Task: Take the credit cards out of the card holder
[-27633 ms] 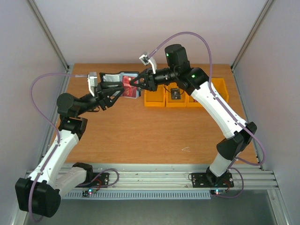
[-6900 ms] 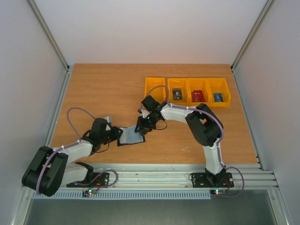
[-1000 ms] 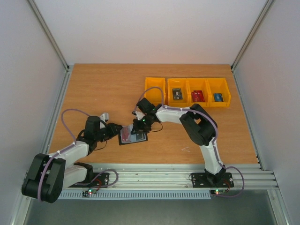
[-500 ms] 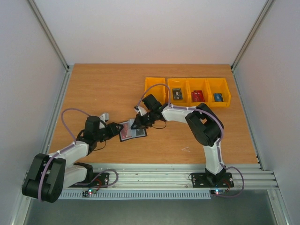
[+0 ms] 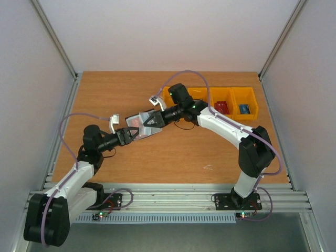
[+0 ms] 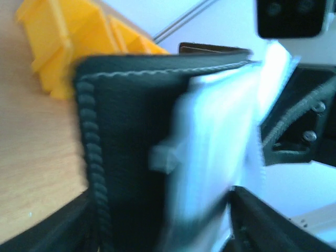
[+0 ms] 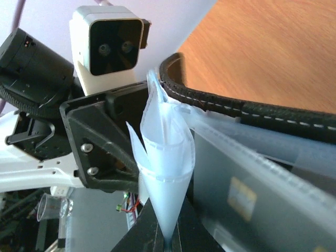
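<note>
Up off the wooden table (image 5: 131,92) now: card holder (image 5: 138,121), right hand (image 5: 147,124) tight on it, left hand (image 5: 134,133) agape.

black stitched card holder (image 6: 126,131), pale blue clear sleeves (image 7: 165,157); red card (image 5: 221,107), blue card (image 5: 244,108), yellow bins (image 5: 252,98)

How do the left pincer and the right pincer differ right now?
The right pincer is shut, pinching a clear sleeve of the card holder; the left pincer stands wide open, straddling the holder. The right one reaches from the yellow bins' side, the left one from the opposite side. Both meet at the lifted holder.
</note>
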{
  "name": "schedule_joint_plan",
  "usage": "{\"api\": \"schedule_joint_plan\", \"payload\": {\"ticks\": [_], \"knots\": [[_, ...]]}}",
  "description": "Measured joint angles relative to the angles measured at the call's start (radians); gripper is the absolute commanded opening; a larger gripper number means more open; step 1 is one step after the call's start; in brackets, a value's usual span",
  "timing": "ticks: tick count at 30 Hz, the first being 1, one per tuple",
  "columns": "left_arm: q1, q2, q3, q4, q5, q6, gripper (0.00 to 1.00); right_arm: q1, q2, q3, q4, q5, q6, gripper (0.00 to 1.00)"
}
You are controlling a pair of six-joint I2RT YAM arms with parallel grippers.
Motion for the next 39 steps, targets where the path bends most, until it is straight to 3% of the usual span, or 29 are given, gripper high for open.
{"api": "schedule_joint_plan", "payload": {"ticks": [2,3,6,10,12,13,16,22,27,33,36,39], "knots": [[0.0,-0.022,0.012,0.022,0.024,-0.006,0.13,0.0,-0.011,0.014,-0.018,-0.017,-0.027,0.01],[0.001,-0.03,0.014,0.029,0.032,-0.014,0.07,-0.001,-0.013,0.018,-0.027,-0.017,-0.037,0.01],[-0.003,-0.062,0.021,0.045,0.058,-0.023,0.01,-0.011,-0.014,0.021,-0.043,-0.022,-0.064,0.01],[-0.003,-0.081,0.022,0.024,0.056,-0.029,0.0,-0.019,-0.021,0.019,-0.046,-0.032,-0.084,0.03],[-0.005,-0.089,0.03,-0.013,0.046,-0.02,0.0,-0.026,-0.03,0.005,-0.042,-0.029,-0.088,0.11],[-0.01,-0.09,0.041,-0.044,0.035,-0.006,0.0,-0.031,-0.035,-0.006,-0.043,-0.026,-0.088,0.21],[-0.002,-0.091,0.083,-0.209,-0.073,0.073,0.0,-0.073,-0.056,-0.028,-0.097,0.05,-0.08,0.27],[-0.048,-0.08,0.206,-0.58,-0.472,0.452,0.0,-0.135,-0.049,0.005,-0.302,0.367,-0.092,0.3],[-0.171,-0.072,0.269,-0.69,-0.726,0.905,0.0,-0.064,-0.049,0.037,-0.373,0.444,-0.133,0.32],[-0.238,-0.048,0.276,-0.692,-0.851,1.246,0.0,0.037,-0.055,0.043,-0.174,0.249,-0.087,0.33],[-0.237,-0.047,0.299,-0.727,-0.841,1.26,0.0,0.04,-0.064,0.033,-0.041,0.203,-0.006,0.32],[-0.237,-0.053,0.341,-0.76,-0.749,1.157,0.0,0.048,-0.064,0.034,0.029,0.206,0.045,0.3]]}}
